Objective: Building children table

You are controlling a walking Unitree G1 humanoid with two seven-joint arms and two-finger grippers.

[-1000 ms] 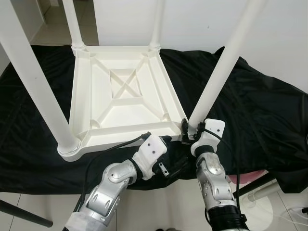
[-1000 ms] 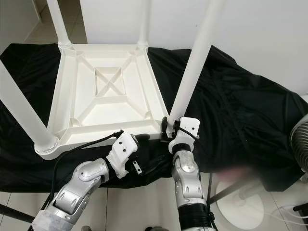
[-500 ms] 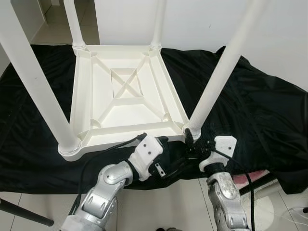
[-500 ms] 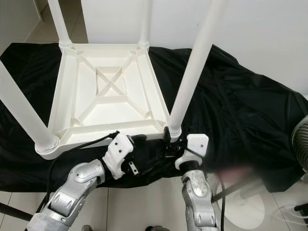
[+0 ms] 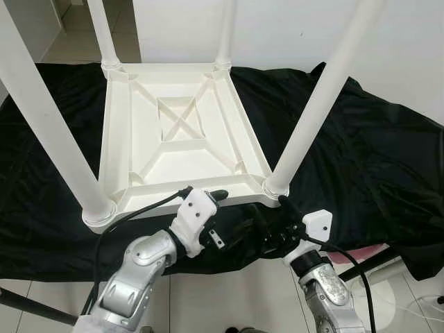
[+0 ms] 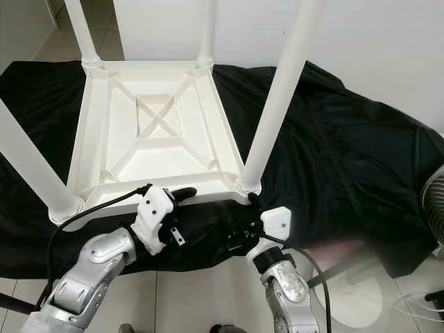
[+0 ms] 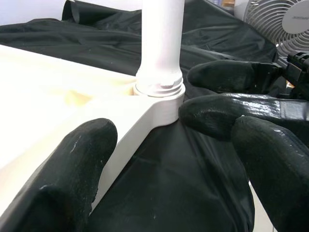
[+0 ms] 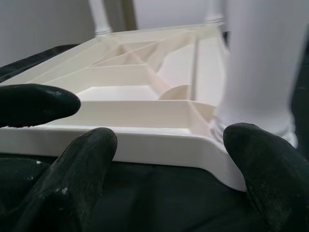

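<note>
A white children's table lies upside down on a black cloth, with its legs pointing up. My left gripper is open at the table's near rim. One finger lies over the rim and the other hangs below it, as the left wrist view also shows. My right gripper is open just below the near-right leg, close to its socket. It points forward and a little left, toward the near rim. It holds nothing.
The black cloth drapes over the support's near edge down to a tiled floor. A white fan stands at the right, with a pink object below the cloth. A white wall rises behind the table.
My right gripper has drawn back from the base of the near-right leg and turned toward the left. My left gripper has shifted left and up onto the near rim.
</note>
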